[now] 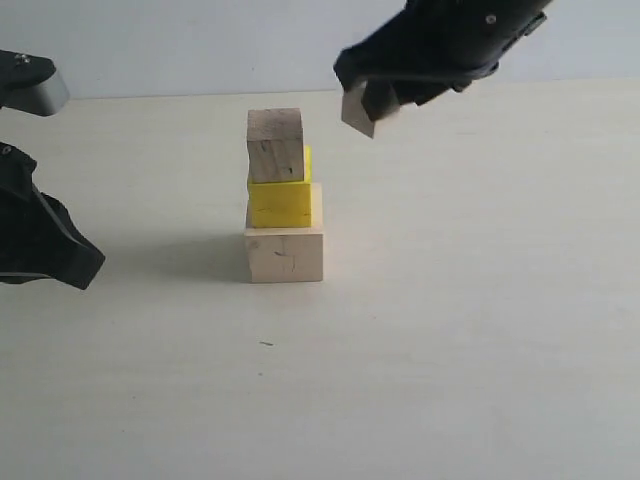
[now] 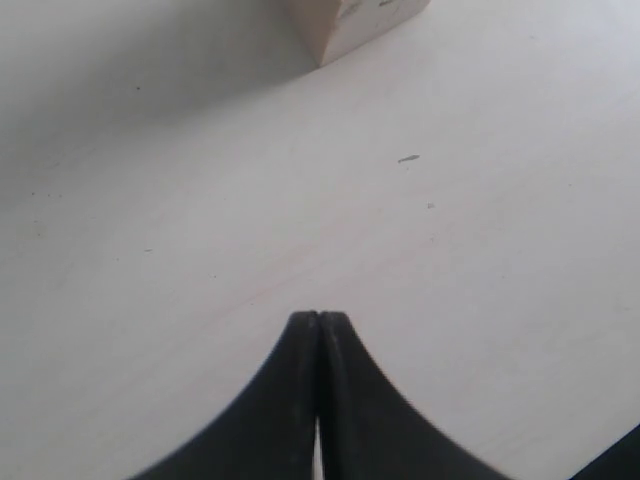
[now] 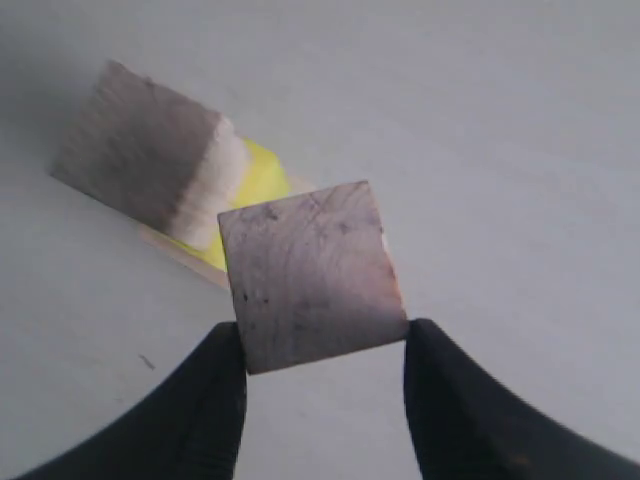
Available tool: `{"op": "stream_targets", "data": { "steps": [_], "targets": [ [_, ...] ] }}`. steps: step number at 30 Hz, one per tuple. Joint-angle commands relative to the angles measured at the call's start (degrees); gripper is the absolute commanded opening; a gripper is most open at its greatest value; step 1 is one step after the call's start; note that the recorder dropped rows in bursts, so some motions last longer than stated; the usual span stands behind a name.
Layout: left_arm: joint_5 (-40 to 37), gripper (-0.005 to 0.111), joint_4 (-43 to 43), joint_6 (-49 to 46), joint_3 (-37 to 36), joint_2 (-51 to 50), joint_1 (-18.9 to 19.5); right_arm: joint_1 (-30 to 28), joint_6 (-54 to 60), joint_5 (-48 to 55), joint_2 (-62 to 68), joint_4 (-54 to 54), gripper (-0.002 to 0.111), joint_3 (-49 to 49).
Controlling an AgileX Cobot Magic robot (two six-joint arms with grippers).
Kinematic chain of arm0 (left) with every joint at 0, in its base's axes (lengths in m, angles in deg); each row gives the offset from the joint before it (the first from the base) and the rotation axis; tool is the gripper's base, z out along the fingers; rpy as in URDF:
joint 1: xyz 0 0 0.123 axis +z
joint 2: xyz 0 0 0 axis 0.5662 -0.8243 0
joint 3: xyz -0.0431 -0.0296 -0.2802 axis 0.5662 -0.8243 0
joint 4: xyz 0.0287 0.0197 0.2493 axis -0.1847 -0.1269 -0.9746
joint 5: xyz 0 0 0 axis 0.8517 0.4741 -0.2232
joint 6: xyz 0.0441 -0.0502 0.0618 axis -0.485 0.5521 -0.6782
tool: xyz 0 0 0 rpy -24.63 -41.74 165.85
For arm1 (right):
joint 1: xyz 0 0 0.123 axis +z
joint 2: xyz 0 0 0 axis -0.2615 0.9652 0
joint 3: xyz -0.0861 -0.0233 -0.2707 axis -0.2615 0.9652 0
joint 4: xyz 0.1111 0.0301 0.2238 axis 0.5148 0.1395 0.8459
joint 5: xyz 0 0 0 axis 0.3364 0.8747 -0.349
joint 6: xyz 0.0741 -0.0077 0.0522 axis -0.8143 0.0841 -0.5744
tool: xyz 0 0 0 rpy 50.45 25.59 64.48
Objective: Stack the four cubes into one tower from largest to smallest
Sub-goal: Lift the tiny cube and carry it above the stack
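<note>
Three cubes stand as a column in mid-table: the large pale wooden cube [image 1: 285, 256] at the base, the yellow cube [image 1: 281, 201] on it, and a light-brown wooden cube [image 1: 275, 145] on top. My right gripper [image 1: 366, 108] hangs in the air to the right of the column's top, shut on the smallest wooden cube [image 1: 358, 112]. The right wrist view shows that cube [image 3: 314, 277] pinched between both fingers [image 3: 220, 352], with the column [image 3: 150, 160] beyond it. My left gripper [image 2: 319, 318] is shut with nothing in it, high over the table at the left, apart from the column.
The pale tabletop [image 1: 480, 330] stretches around the column. The left arm's body [image 1: 40, 240] sits at the left edge. A corner of the large cube [image 2: 355, 25] shows in the left wrist view. A small dark fleck [image 1: 266, 343] lies in front of the column.
</note>
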Motion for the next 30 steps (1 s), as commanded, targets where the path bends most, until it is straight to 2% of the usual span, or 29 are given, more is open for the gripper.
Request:
{"op": "stream_targets", "data": {
  "steps": [1, 8, 10, 13, 17, 20, 24, 30],
  "targets": [
    [-0.2, 0.000, 0.8, -0.3, -0.2, 0.1, 0.0, -0.2, 0.0, 1.7, -0.6, 5.8, 0.000, -4.1],
    [-0.3, 0.000, 2.2, -0.8, -0.2, 0.1, 0.0, 1.0, -3.7, 2.7, -0.6, 7.5, 0.000, -5.2],
    [-0.3, 0.000, 2.5, -1.6, -0.2, 0.1, 0.0, 4.3, -6.3, 2.7, -0.6, 4.8, 0.000, -5.5],
    [-0.4, 0.000, 2.6, -1.6, -0.2, 0.1, 0.0, 7.9, -21.1, 3.1, -0.5, -4.9, 0.000, -5.5],
    [-0.5, 0.000, 3.5, -1.6, -0.2, 0.1, 0.0, 12.0, -24.3, 2.6, -0.5, -5.4, 0.000, -5.5],
    [-0.6, 0.000, 3.9, -1.6, -0.2, 0.1, 0.0, 15.1, -29.6, 2.3, -0.5, -9.9, 0.000, -5.5],
    [-0.6, 0.000, 4.1, -1.6, -0.2, 0.1, 0.0, 15.5, -31.4, -1.0, -0.5, -14.4, 0.000, -5.5],
    [-0.6, 0.000, 4.0, -1.7, -0.2, 0.1, 0.0, 15.5, -31.0, -5.7, -0.5, -14.4, 0.000, -5.5]
  ]
}}
